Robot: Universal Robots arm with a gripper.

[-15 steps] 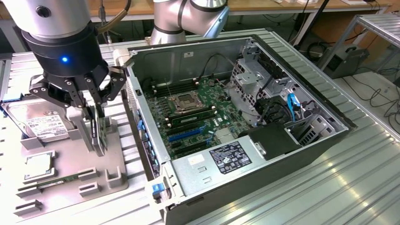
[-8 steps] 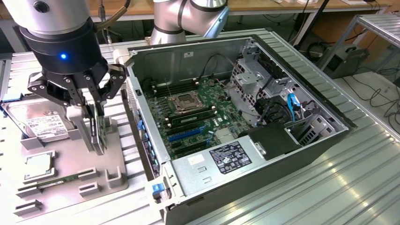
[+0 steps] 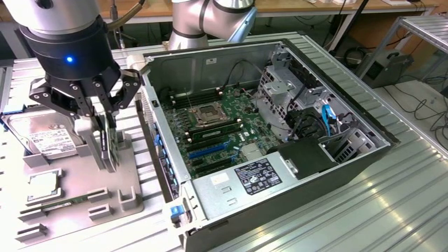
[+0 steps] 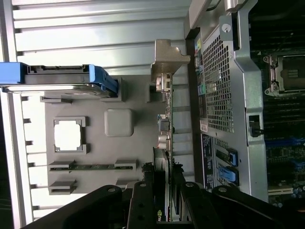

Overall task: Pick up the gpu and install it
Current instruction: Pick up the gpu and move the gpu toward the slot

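While within one tool point(image 3: 104, 152), one gpu point(image 4: 163, 131).

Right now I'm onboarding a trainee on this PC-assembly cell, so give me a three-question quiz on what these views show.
1. True or false: the gpu is already seated on the motherboard.
2. Which part lies on the grey tray at the exterior view's far left? A hard drive; B keyboard; C screwdriver.
3. Name the thing the gripper is closed on.
Key: 1 false, it is held above the tray; 2 A; 3 the gpu.
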